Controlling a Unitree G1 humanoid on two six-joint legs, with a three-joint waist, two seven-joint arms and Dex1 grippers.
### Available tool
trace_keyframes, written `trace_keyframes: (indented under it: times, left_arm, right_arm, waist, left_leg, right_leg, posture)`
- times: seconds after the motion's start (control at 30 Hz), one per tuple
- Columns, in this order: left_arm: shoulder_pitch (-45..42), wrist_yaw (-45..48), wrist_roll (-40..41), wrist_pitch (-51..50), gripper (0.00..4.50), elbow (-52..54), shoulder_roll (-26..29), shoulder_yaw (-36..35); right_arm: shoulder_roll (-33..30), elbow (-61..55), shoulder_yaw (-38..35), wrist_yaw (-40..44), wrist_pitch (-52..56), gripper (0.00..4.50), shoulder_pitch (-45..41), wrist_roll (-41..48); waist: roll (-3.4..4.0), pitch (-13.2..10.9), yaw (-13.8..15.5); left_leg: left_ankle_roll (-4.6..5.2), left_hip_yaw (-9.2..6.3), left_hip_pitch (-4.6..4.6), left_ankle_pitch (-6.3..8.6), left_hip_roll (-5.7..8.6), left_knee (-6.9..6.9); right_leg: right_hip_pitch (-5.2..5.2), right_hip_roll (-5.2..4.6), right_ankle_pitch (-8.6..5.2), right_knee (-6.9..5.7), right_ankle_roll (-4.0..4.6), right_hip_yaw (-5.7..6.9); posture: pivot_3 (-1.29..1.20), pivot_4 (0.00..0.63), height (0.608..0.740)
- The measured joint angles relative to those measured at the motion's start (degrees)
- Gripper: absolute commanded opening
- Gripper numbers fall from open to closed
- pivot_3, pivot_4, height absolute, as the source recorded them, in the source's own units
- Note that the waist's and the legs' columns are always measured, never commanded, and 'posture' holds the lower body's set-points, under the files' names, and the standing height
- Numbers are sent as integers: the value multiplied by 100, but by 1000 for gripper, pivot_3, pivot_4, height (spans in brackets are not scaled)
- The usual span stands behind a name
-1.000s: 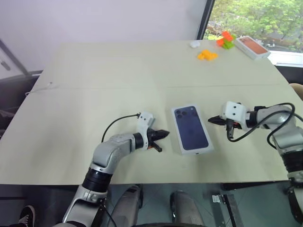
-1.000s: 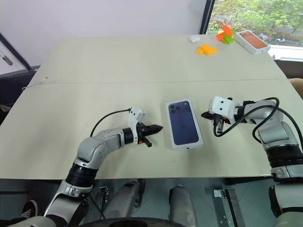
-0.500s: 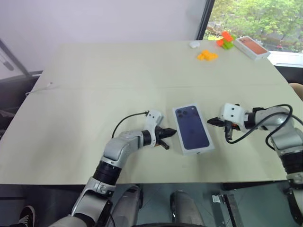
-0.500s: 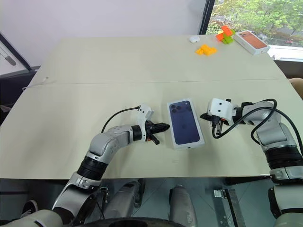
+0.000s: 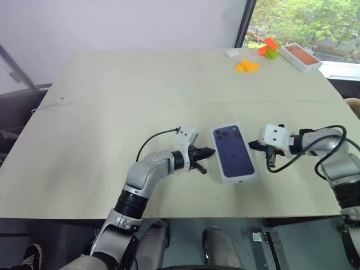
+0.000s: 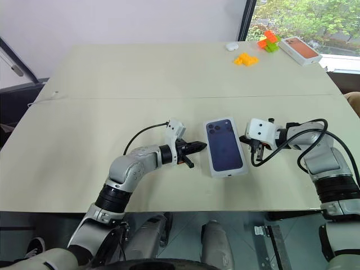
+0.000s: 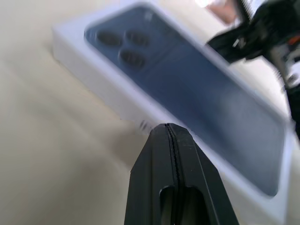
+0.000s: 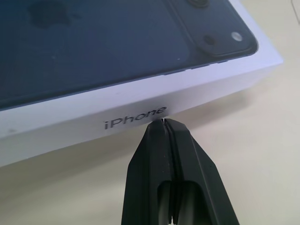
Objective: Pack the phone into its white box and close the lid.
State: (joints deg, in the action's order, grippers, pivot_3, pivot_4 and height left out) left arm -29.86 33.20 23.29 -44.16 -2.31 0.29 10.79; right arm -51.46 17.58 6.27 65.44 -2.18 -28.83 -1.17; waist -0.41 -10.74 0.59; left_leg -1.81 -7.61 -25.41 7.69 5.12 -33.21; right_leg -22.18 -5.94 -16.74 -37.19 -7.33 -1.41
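Flanking the lidded box (image 5: 234, 153) lying mid-worktop (image 5: 112, 101), both pincers, left (image 5: 209, 152) and right (image 5: 251, 144), are pressed together, empty; uneven side pushes risk skewing or sliding it.

Left gripper (image 5: 209, 151) closed, pointing right, right gripper (image 5: 251, 144) closed, pointing left, 2 tips facing each other

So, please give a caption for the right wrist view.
Shut right fingers press against the "iPhone" side of the lid.
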Motion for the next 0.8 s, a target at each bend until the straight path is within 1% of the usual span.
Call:
trace_keyframes:
  times: [0.13,0.2,0.27,0.37,0.47,0.63,0.8]
  left_arm:
    - [-44,0,47,-51,0,26,-11,-34]
    - [-13,-2,65,-59,0,28,-9,-35]
    - [-6,-7,63,-49,0,27,-4,-33]
    - [-6,-29,49,-27,0,21,25,-32]
    - [-5,-52,49,-24,0,20,76,-38]
    - [-4,-91,79,-54,0,23,83,-62]
    - [44,-117,97,-70,0,48,83,-59]
  right_arm:
    - [-2,183,-91,-47,36,28,-337,49]
    - [75,152,-268,42,349,28,-462,385]
    - [198,-186,-442,163,761,28,-476,819]
    - [411,-722,-441,172,1083,28,-350,1051]
    - [587,-744,-345,-39,1166,28,-170,991]
    - [497,-375,15,-459,539,28,-75,187]
    - [481,-224,19,-519,346,28,-64,63]
  waist:
    - [0,0,-26]
    - [0,0,-33]
    - [-1,0,-36]
    - [0,0,-31]
    - [0,0,-3]
    - [1,1,0]
    - [1,2,3]
  left_leg:
    - [0,2,1,0,-1,1]
    - [0,1,1,0,-2,3]
    - [0,-3,1,0,-3,3]
    - [0,-5,1,0,-3,3]
    - [0,-5,0,0,0,0]
    - [0,-1,1,-1,1,-1]
    - [-3,-2,8,-3,0,-2]
  right_leg:
    - [-1,1,0,0,0,0]
    - [-2,2,0,0,-1,0]
    - [-2,3,1,0,-1,1]
    - [-1,3,0,0,-1,2]
    - [0,1,0,0,0,0]
    - [0,1,0,-1,0,0]
    - [10,3,1,-3,0,2]
  posture:
    - [0,150,740]
    - [0,150,740]
    - [0,150,740]
    - [0,150,740]
    - [0,150,740]
    - [0,150,740]
    - [0,150,740]
